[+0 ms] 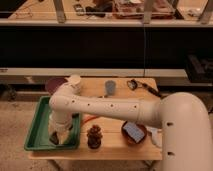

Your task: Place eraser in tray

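Note:
The green tray lies at the table's left end. My arm reaches across from the right and bends down over it. The gripper points down, over the tray near its front right part. A small dark shape sits at the gripper's tip. It looks like the gripper's own dark finger. I cannot tell whether it touches the tray.
Behind the tray stand a dark round bowl and a white cup. A grey cup and a dark tool are further right. A carrot, a pine cone and a bowl holding a blue-grey pad sit near the front.

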Action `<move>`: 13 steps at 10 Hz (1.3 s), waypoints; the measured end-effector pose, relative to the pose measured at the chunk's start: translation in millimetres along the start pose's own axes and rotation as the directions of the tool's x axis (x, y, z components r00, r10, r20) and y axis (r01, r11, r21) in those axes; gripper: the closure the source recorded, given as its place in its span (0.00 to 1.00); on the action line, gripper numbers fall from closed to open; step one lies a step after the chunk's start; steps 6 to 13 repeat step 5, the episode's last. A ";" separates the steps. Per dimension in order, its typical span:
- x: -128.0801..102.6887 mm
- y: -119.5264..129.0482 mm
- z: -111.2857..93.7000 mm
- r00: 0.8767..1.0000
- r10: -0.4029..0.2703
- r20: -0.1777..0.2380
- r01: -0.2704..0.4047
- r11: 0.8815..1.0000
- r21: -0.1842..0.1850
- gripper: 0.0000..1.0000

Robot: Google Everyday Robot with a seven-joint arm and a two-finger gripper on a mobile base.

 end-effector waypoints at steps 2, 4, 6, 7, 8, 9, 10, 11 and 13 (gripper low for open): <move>-11.7 3.8 -1.6 0.999 0.044 -0.009 -0.044 0.999 -0.010 0.20; -22.8 7.5 -2.3 0.995 0.101 -0.014 -0.101 0.995 -0.016 0.20; -24.9 6.7 -3.0 0.994 0.108 -0.014 -0.108 0.994 -0.017 0.20; -24.9 6.7 -3.0 0.994 0.108 -0.014 -0.108 0.994 -0.017 0.20; -24.9 6.7 -3.0 0.994 0.108 -0.014 -0.108 0.994 -0.017 0.20; -24.9 6.7 -3.0 0.994 0.108 -0.014 -0.108 0.994 -0.017 0.20; -24.9 6.7 -3.0 0.994 0.108 -0.014 -0.108 0.994 -0.017 0.20; -24.9 6.7 -3.0 0.994 0.108 -0.014 -0.108 0.994 -0.017 0.20; -24.9 6.7 -3.0 0.994 0.108 -0.014 -0.108 0.994 -0.017 0.20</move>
